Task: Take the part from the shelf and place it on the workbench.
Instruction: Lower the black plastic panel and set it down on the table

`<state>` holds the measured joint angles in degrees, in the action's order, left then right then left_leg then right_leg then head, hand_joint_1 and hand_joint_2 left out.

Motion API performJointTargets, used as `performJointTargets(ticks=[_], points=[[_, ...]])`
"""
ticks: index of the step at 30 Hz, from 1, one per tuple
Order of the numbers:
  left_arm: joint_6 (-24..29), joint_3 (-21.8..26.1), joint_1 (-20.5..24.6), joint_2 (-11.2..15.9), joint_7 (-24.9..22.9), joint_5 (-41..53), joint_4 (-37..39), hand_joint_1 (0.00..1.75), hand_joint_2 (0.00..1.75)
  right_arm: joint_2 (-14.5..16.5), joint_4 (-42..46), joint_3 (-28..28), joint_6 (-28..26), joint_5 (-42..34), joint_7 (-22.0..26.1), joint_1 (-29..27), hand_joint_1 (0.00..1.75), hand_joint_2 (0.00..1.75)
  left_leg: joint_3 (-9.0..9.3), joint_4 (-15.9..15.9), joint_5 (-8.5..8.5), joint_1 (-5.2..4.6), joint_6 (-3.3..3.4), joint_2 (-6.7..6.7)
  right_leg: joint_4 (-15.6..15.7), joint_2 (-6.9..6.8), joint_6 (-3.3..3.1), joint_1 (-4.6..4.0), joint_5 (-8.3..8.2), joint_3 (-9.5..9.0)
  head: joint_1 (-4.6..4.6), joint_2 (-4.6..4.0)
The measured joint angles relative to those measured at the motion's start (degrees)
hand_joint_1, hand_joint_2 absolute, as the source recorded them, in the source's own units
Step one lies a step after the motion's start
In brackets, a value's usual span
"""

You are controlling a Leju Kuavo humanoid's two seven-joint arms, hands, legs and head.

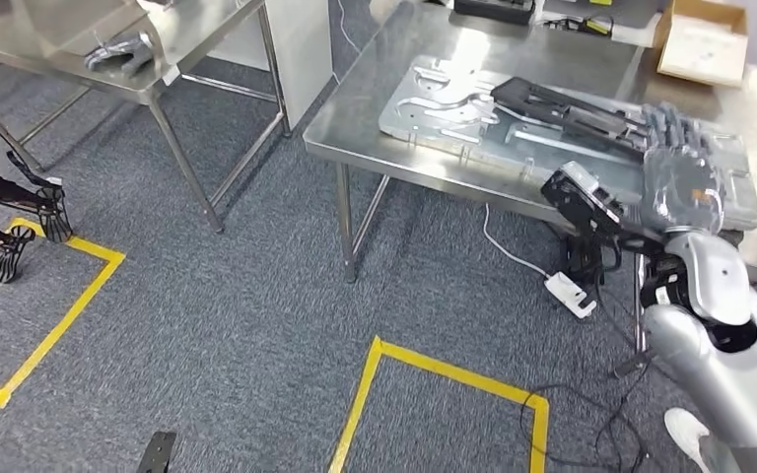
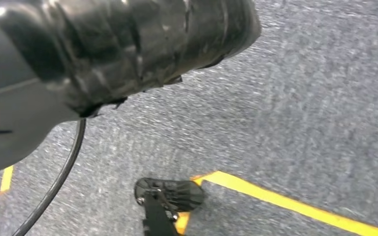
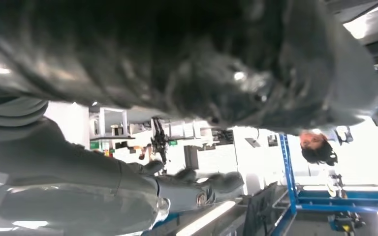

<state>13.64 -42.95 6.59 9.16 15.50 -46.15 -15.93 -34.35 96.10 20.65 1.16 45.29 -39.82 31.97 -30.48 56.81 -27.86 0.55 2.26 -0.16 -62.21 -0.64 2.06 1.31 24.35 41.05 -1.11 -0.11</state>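
The right hand [image 1: 678, 163] is raised over the near edge of the workbench [image 1: 375, 84], its back toward the head camera and its fingers laid along one end of the long black part [image 1: 567, 106]. The part stretches away from that hand across a pale metal plate [image 1: 434, 99] lying on the bench top, low and close to flat, which suggests the hand is setting it down rather than carrying it. Whether the fingers are closed around the part or merely resting on it cannot be told, since the palm side faces away, and whether the part's far end touches the plate is also unclear. The right wrist view is dark and smeared, with a grey thumb [image 3: 197, 189] below a blurred black mass that is the robot's own taped wrist. The left wrist view looks at carpet and yellow floor tape [image 2: 295, 204], so the left hand's state cannot be told.
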Motion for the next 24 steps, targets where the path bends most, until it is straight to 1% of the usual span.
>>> performJointTargets(ticks=[1, 2, 3, 4, 5, 6, 7, 8, 9, 10, 11, 12, 13, 14, 15, 16, 17, 18, 19, 20, 21, 22, 23, 24], points=[[0.07, 0.0, 0.09, 0.0, -0.01, 0.03, 0.0, 0.0, 0.0, 0.02, -0.02, 0.0, 0.0, -0.01, 0.0, -0.04, 0.0, 0.0, -0.79, 0.05, 0.63, -0.1, 0.32, 0.03, -3.57, 0.08, 0.04, -0.02, 3.07, 1.04, 0.08, 0.0], [0.13, 0.0, 0.19, 0.0, -0.01, 0.05, 0.0, 0.0, 0.0, 0.07, -0.05, 0.0, -0.03, -0.04, 0.0, -0.05, 0.0, 0.0, -1.62, 0.12, 1.27, -0.19, 0.5, 0.05, -7.51, 0.14, 0.09, -0.05, 5.51, 1.91, 0.11, 0.0], [0.19, 0.0, 0.26, 0.0, -0.02, 0.05, 0.0, 0.0, 0.0, 0.14, -0.11, 0.0, -0.08, -0.12, 0.0, -0.06, 0.0, 0.0, -2.49, 0.22, 1.89, -0.28, 0.55, 0.04, -10.79, 0.2, 0.14, -0.09, 6.71, 2.32, 0.13, 0.0], [0.22, 0.0, 0.3, 0.0, -0.07, 0.05, 0.0, 0.0, 0.0, 0.24, -0.18, 0.0, -0.14, -0.23, -0.01, -0.08, 0.0, 0.0, -3.4, 0.37, 2.47, -0.37, 0.55, 0.04, -12.61, 0.24, 0.15, -0.12, 6.55, 1.99, 0.11, 0.0], [0.25, 0.0, 0.3, 0.0, -0.16, 0.06, 0.0, 0.0, 0.0, 0.34, -0.24, 0.0, -0.21, -0.34, -0.01, -0.09, 0.0, 0.0, -4.3, 0.58, 2.99, -0.44, 0.51, 0.02, -12.42, 0.26, 0.07, -0.15, 5.35, 0.68, 0.11, 0.0], [0.26, 0.0, 0.3, 0.0, -0.34, 0.13, 0.0, 0.0, 0.0, 0.45, -0.29, 0.01, -0.27, -0.43, 0.0, -0.04, 0.0, 0.0, -5.19, 0.87, 3.46, -0.48, 0.41, 0.0, -10.3, 0.27, -0.08, -0.19, 3.89, -1.61, 0.11, 0.0], [0.27, 0.0, 0.29, 0.0, -0.59, 0.21, 0.0, 0.0, 0.0, 0.57, -0.31, 0.05, -0.31, -0.47, 0.0, 0.1, 0.0, 0.0, -5.99, 1.22, 3.87, -0.51, 0.26, -0.03, -6.77, 0.27, -0.32, -0.26, 3.28, -4.53, 0.1, 0.0], [0.27, 0.0, 0.3, 0.0, -0.85, 0.31, 0.01, 0.0, 0.0, 0.69, -0.31, 0.16, -0.34, -0.46, 0.01, 0.3, 0.0, 0.0, -6.69, 1.61, 4.23, -0.59, 0.05, -0.04, -2.67, 0.29, -0.55, -0.42, 3.47, -7.5, 0.08, 0.0], [0.23, 0.0, 0.28, 0.01, -1.09, 0.4, 0.01, 0.0, 0.0, 0.83, -0.31, 0.31, -0.39, -0.39, 0.02, 0.53, 0.0, 0.0, -7.2, 1.86, 4.63, -0.67, -0.25, -0.05, 0.6, 0.28, -0.74, -0.59, 4.14, -9.66, 0.05, 0.0], [0.15, -0.01, 0.26, 0.04, -1.3, 0.43, 0.02, 0.0, 0.0, 0.94, -0.31, 0.48, -0.45, -0.28, 0.02, 0.72, 0.0, 0.0, -7.52, 2.0, 5.05, -0.71, -0.56, -0.04, 2.73, 0.29, -0.91, -0.78, 4.91, -10.82, 0.04, 0.0], [0.05, -0.01, 0.22, 0.08, -1.43, 0.43, 0.02, 0.0, 0.0, 1.04, -0.31, 0.66, -0.52, -0.16, 0.02, 0.79, 0.0, 0.0, -7.72, 1.95, 5.54, -0.73, -0.9, -0.03, 3.61, 0.29, -1.06, -0.98, 5.06, -11.11, 0.03, 0.0], [-0.06, -0.02, 0.12, 0.18, -1.51, 0.42, 0.04, 0.0, 0.0, 1.13, -0.32, 0.78, -0.58, -0.04, 0.02, 0.72, 0.0, 0.0, -7.85, 1.79, 6.1, -0.78, -1.27, -0.08, 3.74, 0.24, -1.33, -0.92, 4.69, -10.79, 0.06, 0.0], [-0.15, -0.02, 0.02, 0.28, -1.56, 0.4, 0.08, 0.0, 0.0, 1.26, -0.33, 0.89, -0.61, 0.04, 0.02, 0.63, 0.0, 0.0, -8.07, 1.84, 6.16, -0.72, -1.58, -0.18, 3.92, 0.17, -1.67, -0.77, 4.09, -10.42, 0.11, 0.0], [-0.2, -0.02, -0.07, 0.32, -1.56, 0.39, 0.12, 0.0, 0.0, 1.43, -0.34, 0.95, -0.62, 0.08, 0.02, 0.52, 0.0, 0.0, -8.58, 2.53, 5.2, -0.7, -1.95, -0.28, 4.08, 0.08, -2.03, -0.6, 3.42, -9.89, 0.08, 0.0], [-0.22, -0.02, -0.16, 0.36, -1.57, 0.38, 0.16, 0.0, 0.0, 1.59, -0.34, 0.97, -0.64, 0.11, 0.02, 0.45, 0.0, 0.0, -9.36, 4.26, 3.2, -0.65, -2.29, -0.34, 4.28, 0.0, -2.39, -0.39, 2.67, -9.21, 0.04, 0.0], [-0.23, -0.02, -0.22, 0.34, -1.57, 0.37, 0.19, 0.0, 0.0, 1.76, -0.33, 0.98, -0.66, 0.13, 0.01, 0.44, 0.0, 0.0, -10.3, 7.11, 0.33, -0.45, -2.57, -0.35, 4.3, -0.05, -2.63, -0.35, 1.97, -8.41, -0.01, 0.0], [-0.2, -0.02, -0.28, 0.31, -1.56, 0.37, 0.19, 0.0, 0.0, 1.85, -0.32, 0.98, -0.69, 0.13, 0.0, 0.38, 0.0, 0.0, -11.26, 10.65, -2.55, -0.39, -2.84, -0.3, 4.27, -0.05, -2.8, -0.38, 1.3, -7.5, -0.1, 0.0], [-0.16, -0.02, -0.35, 0.3, -1.56, 0.37, 0.2, 0.0, 0.0, 1.89, -0.31, 0.98, -0.77, 0.08, 0.0, 0.29, 0.0, 0.0, -11.83, 14.02, -4.38, -0.31, -3.0, -0.27, 4.21, -0.05, -2.88, -0.4, 0.65, -6.59, -0.14, 0.0], [-0.1, -0.02, -0.41, 0.26, -1.54, 0.38, 0.2, 0.0, 0.0, 1.92, -0.31, 0.98, -0.96, -0.03, -0.01, 0.12, 0.0, 0.0, -11.73, 16.27, -4.78, -0.28, -3.09, -0.25, 4.14, -0.04, -2.84, -0.41, -0.05, -5.63, -0.13, 0.0], [-0.02, -0.02, -0.43, 0.21, -1.52, 0.39, 0.2, 0.0, 0.0, 1.94, -0.31, 0.98, -1.21, -0.18, -0.01, -0.07, 0.0, 0.0, -10.82, 16.87, -3.9, -0.27, -3.1, -0.25, 4.06, -0.03, -2.77, -0.42, -0.72, -4.68, -0.14, 0.0], [0.05, -0.02, -0.42, 0.16, -1.49, 0.39, 0.2, 0.0, 0.0, 1.97, -0.31, 0.98, -1.54, -0.34, -0.01, -0.24, 0.0, 0.0, -8.94, 15.59, -2.4, -0.27, -3.0, -0.25, 3.94, -0.01, -2.65, -0.43, -1.39, -3.72, -0.13, 0.0], [0.13, -0.02, -0.39, 0.14, -1.44, 0.38, 0.2, 0.0, 0.0, 1.99, -0.3, 0.98, -1.94, -0.48, 0.0, -0.35, 0.0, 0.0, -6.14, 12.64, -1.32, -0.27, -2.78, -0.27, 3.77, 0.0, -2.49, -0.44, -2.03, -2.91, -0.14, 0.0], [0.17, -0.02, -0.33, 0.16, -1.37, 0.33, 0.2, 0.0, 0.0, 1.99, -0.26, 0.98, -2.35, -0.58, 0.0, -0.4, 0.0, 0.0, -2.88, 8.55, -1.36, -0.38, -2.52, -0.28, 3.62, 0.01, -2.28, -0.51, -2.56, -2.25, -0.15, 0.0], [0.19, -0.02, -0.28, 0.22, -1.25, 0.19, 0.2, 0.0, 0.0, 2.0, -0.23, 0.98, -2.85, -0.73, 0.01, -0.42, 0.0, 0.0, -0.17, 4.78, -2.03, -0.48, -2.17, -0.31, 3.54, -0.01, -2.02, -0.56, -3.12, -1.81, -0.13, 0.0]])
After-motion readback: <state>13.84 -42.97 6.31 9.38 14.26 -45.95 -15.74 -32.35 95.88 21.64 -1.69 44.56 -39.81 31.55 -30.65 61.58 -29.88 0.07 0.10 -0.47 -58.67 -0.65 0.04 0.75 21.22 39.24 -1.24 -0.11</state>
